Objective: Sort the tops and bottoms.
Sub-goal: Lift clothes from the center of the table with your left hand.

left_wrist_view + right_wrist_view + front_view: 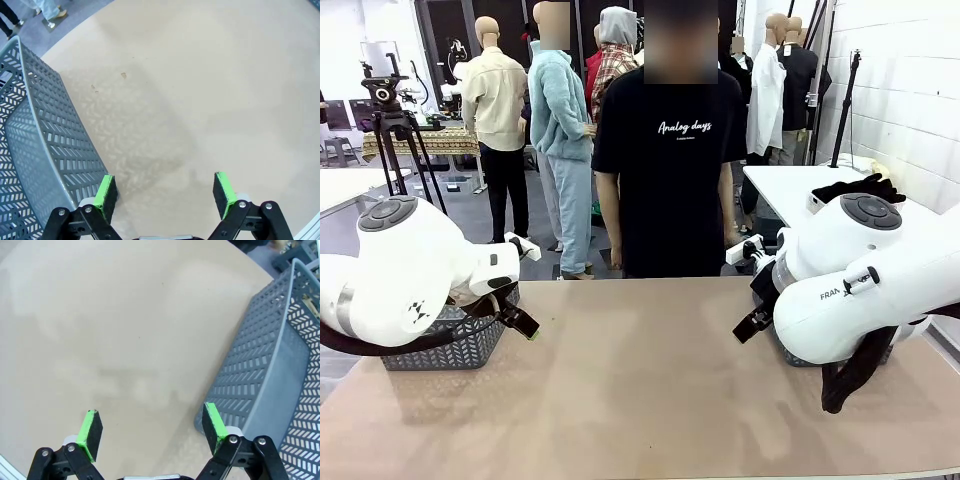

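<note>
Tops and bottoms: honestly can't tell where they are right now. A dark bundle (pixel 855 187) on the white side table (pixel 780 185) behind the right arm might be one, but it's too far off to call. Left gripper (pixel 167 192) and right gripper (pixel 152 427) both hang wide open over the tan table (pixel 640 380), holding nothing, beside the left basket (pixel 45 150) and the right basket (pixel 265 390). I'd say sorting hasn't started. Next move needs a garment within reach, maybe from the person (pixel 665 180), then a clean pinch on the fold.
</note>
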{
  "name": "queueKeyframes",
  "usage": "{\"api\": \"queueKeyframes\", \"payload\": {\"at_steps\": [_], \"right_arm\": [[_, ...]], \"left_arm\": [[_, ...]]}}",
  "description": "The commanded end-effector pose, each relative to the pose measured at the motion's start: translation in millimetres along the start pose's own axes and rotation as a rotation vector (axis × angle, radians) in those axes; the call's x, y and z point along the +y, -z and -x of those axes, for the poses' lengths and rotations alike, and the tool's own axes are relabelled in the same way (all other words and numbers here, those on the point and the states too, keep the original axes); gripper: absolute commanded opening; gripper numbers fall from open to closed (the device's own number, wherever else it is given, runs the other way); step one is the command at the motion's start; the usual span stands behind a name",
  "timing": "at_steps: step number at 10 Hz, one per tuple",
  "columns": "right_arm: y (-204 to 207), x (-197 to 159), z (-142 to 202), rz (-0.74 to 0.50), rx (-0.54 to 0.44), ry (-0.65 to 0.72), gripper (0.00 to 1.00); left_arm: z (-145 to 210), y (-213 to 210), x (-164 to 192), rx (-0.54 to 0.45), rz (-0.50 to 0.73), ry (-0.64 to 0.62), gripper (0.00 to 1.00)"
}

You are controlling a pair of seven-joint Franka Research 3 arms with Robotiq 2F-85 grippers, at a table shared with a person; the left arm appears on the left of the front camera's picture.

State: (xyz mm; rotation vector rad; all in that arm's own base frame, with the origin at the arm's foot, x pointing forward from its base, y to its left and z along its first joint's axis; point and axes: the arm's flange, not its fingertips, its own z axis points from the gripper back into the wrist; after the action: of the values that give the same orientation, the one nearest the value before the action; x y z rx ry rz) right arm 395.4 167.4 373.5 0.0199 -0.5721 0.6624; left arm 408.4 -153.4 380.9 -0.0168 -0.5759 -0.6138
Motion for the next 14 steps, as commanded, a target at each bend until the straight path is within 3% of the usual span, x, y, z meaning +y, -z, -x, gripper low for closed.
{"api": "queueKeyframes", "payload": {"at_steps": [1,14], "right_arm": [[0.0,-0.1,0.0,0.000,0.000,0.001,1.00],[0.0,-0.1,0.0,0.000,0.000,0.001,1.00]], "left_arm": [[-1.2,-3.1,1.9,-0.008,-0.003,-0.004,1.00],[-1.2,-3.1,1.9,-0.008,-0.003,-0.004,1.00]]}}
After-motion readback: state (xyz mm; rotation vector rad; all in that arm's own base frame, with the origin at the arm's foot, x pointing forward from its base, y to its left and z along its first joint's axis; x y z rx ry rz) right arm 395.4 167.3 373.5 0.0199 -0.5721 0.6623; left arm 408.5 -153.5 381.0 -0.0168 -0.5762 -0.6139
